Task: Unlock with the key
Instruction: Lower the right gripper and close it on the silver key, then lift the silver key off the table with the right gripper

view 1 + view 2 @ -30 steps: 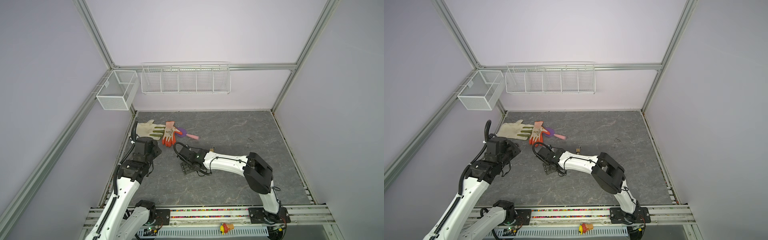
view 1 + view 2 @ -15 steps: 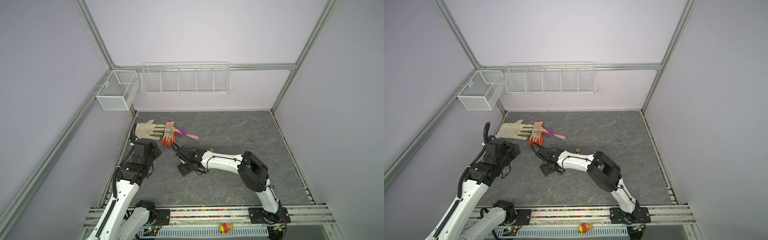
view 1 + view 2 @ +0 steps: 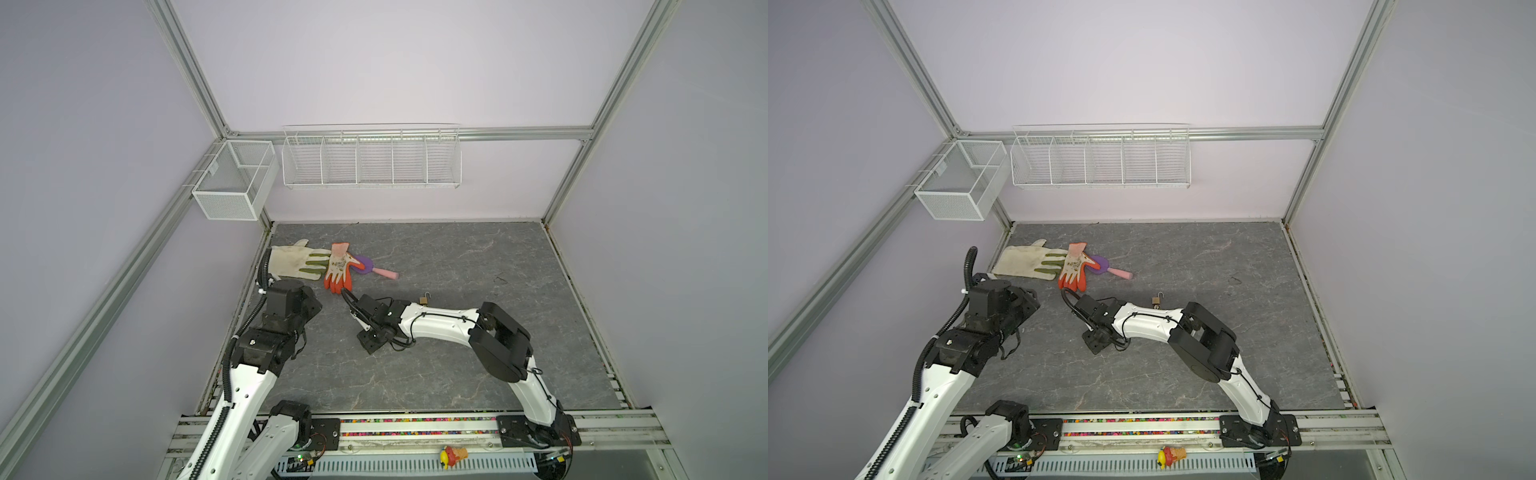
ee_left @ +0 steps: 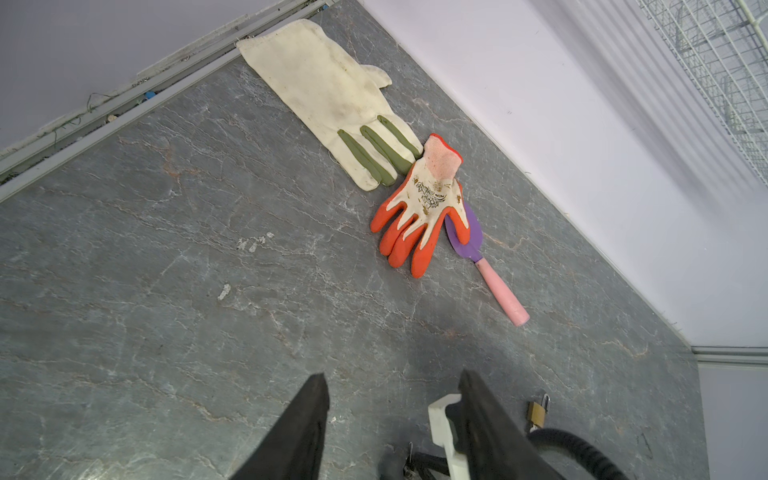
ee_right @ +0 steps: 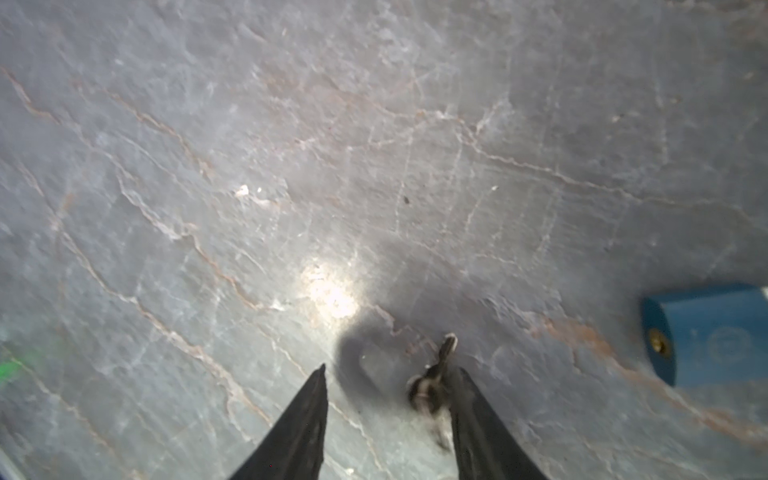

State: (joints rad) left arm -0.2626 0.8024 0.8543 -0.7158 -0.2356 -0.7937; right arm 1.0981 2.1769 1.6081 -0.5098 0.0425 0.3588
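**Right arm.** The right jaws are down at the desk (image 3: 457,257) near its centre and stand parted, grasping nothing. In the right wrist view the key (image 5: 434,384), which is blurred, lies on the desk between the two fingers (image 5: 299,428). It touches the inner face of one finger close to the tip, and the opposite finger is well apart from it. A blue block (image 5: 706,332) with a brass spot lies near, outside the jaws, on the side of the finger that the key touches. In both top views the key is hidden beneath the arm.

**Lock.** In a top view the brass padlock (image 3: 424,298) lies at 2 o'clock from the right jaws, just beside the white forearm.

**Left arm.** The left jaws, at about 10 o'clock from the right ones, are parted and empty, with their fingers (image 4: 299,428) above bare desk.

**Other items.** Toward 11 o'clock lie a cream glove (image 3: 291,262) and an orange glove (image 3: 338,270) that overlaps its fingertips. A purple trowel (image 3: 374,270) lies partly under the orange glove.
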